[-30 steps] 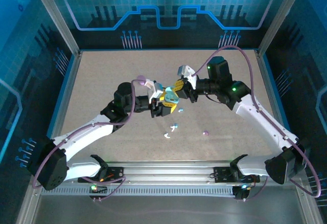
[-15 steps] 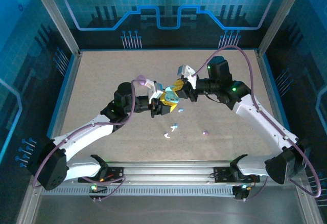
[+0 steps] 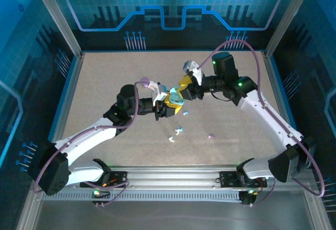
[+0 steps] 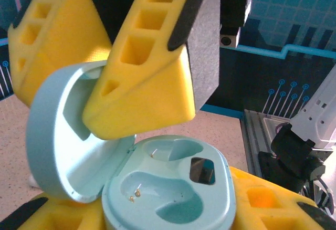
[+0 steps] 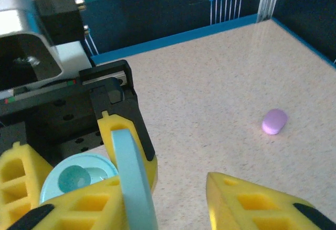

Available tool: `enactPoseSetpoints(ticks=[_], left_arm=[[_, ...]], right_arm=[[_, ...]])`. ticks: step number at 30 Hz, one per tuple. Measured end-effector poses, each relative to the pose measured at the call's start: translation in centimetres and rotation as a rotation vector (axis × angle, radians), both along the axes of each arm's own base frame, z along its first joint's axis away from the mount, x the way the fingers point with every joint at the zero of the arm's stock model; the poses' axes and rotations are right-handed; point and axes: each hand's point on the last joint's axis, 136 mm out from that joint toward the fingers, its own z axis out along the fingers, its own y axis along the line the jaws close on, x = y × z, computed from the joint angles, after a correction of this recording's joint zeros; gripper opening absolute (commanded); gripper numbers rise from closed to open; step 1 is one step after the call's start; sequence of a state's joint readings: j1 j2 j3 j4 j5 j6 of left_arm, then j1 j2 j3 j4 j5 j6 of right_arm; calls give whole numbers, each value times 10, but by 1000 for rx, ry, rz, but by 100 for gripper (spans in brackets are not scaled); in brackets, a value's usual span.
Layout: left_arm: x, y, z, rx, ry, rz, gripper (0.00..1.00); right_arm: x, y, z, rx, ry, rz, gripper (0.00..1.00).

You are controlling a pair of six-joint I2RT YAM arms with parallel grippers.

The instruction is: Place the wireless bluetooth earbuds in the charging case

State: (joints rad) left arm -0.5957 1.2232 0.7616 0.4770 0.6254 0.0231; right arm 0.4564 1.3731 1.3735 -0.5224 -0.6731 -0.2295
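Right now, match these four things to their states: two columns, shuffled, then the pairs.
1 blue case
2 lid
3 purple case
4 purple earbud

A tiny, loose on the table
B held by the left gripper, sockets empty
C shut, farther back on the table
D swung up

Pairs: 1-B, 2-D, 3-C, 4-A

The charging case [image 4: 173,198] is light blue and pebble-shaped, raised at mid-workspace. Its lid [image 4: 50,135] is hinged open and stands near upright, and both wells are empty. A white earbud [image 3: 171,138], a light blue earbud [image 3: 180,131] and a purple earbud [image 3: 211,135] lie loose outside it, on its near side.
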Motion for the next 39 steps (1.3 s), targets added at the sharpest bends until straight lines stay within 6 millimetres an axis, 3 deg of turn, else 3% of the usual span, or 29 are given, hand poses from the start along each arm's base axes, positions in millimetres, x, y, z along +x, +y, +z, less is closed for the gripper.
enactPoseSetpoints(ticks=[5, 11, 15, 17, 21, 23, 26, 29, 32, 39], left_arm=[[3, 2, -6, 0, 0, 26, 28], [11, 10, -33, 21, 47, 105, 28], [18, 19, -46, 15, 61, 175, 27], [23, 25, -52, 9, 70, 215, 27], [24, 35, -52, -2, 74, 267, 27], [21, 40, -38, -28, 47, 279, 27], [15, 47, -15, -70, -2, 291, 27], [8, 51, -2, -96, -26, 294, 27], [4, 54, 5, -111, -22, 294, 28], [-1, 57, 6, -108, -10, 294, 28]], right_arm=[[-2, -1, 2, 33, 99, 3, 54], [-4, -12, 30, 105, 124, -50, 68], [5, -37, 48, 126, 88, -219, 63], [17, -57, 42, 126, 120, -353, 57], [54, -94, -16, 73, 325, -608, 49], [69, -103, -69, 6, 482, -687, 45], [71, -104, -144, -107, 711, -753, 42], [62, -102, -202, -230, 890, -815, 41], [50, -87, -233, -312, 976, -825, 42], [37, -59, -266, -399, 1068, -840, 45]])
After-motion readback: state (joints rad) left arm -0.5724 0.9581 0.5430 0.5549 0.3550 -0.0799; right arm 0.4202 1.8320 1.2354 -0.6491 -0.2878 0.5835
